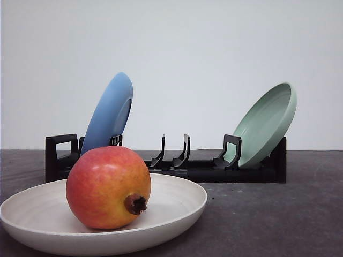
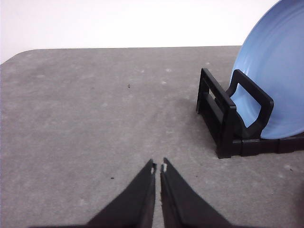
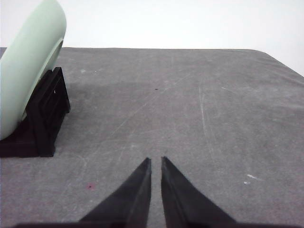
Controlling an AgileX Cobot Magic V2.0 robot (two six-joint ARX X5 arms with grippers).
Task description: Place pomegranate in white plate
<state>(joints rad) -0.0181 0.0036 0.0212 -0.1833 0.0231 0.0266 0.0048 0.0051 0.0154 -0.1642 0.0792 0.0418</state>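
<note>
Pomegranate in the white plate, both tools clenched and apart from it.

Nearest, the pomegranate [image 1: 108, 187] rests in the white plate [image 1: 177, 206], crown facing forward. Behind stands a black dish rack [image 1: 198, 167] holding 1 blue plate [image 1: 107, 113] and 1 pale green plate [image 1: 266, 123]. Left tool [image 2: 158, 167] and right tool [image 3: 156, 160] hover clenched and empty-handed above bare grey bench [image 3: 190, 104], beside the rack's ends.

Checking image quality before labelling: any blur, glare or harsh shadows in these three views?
Front view: even, soft light; pomegranate and white plate sharp, with only a faint shadow under the fruit; no glare. Left wrist view: left gripper and blue plate crisp against a blown-out white background. Right wrist view: right gripper sharp, green plate slightly soft at the edge.
</note>
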